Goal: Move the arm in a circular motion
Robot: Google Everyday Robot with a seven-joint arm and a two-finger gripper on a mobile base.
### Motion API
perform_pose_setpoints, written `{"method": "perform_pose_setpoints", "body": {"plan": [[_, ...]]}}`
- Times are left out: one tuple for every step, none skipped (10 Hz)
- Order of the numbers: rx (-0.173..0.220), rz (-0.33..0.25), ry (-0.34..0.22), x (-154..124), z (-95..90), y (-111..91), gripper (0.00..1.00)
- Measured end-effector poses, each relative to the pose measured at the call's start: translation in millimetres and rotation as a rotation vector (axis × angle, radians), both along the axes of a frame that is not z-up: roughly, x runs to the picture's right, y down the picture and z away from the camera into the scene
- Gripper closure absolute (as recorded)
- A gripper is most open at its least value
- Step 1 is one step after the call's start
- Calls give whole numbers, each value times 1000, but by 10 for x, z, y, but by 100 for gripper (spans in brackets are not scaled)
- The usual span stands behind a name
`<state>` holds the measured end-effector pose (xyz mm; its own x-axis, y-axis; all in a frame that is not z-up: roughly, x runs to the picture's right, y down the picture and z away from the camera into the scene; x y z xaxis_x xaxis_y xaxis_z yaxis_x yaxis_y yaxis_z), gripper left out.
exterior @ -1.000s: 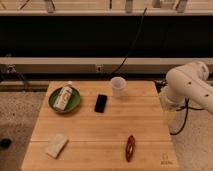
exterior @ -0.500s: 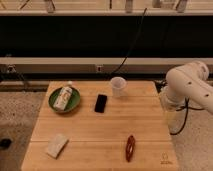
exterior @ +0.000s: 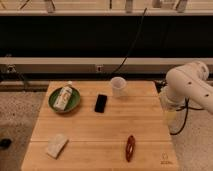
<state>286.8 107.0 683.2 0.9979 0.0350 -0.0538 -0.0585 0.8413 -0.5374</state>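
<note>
Gripper (exterior: 170, 120): appears as a pale form hanging at the lower end of the arm (exterior: 187, 86), just beside the right edge of the wooden table (exterior: 145, 122); whether it is open or closed cannot be told, and nothing is seen in its hold. The arm, glossy white with bulbous joints, stands off the table's right side, well apart from every tabletop item. On the table: a white cup (exterior: 117, 86) near the back edge, a black phone (exterior: 101, 103) to its left, a green bowl (exterior: 53, 104) holding a white bottle (exterior: 63, 96), a reddish-brown object (exterior: 130, 147) near the front and a pale packet (exterior: 56, 145) at front left.
</note>
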Motion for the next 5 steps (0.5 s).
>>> {"method": "perform_pose_setpoints", "body": {"plan": [[2,0,1,-1,9,-21,20],[1,-9,1,-63,55,-130,20],[-1,-16,-1,-117,118,-227,20],[-2,-21,3,-124,153,-289,20],[-4,-28,2,-170,170,-338,20]]}}
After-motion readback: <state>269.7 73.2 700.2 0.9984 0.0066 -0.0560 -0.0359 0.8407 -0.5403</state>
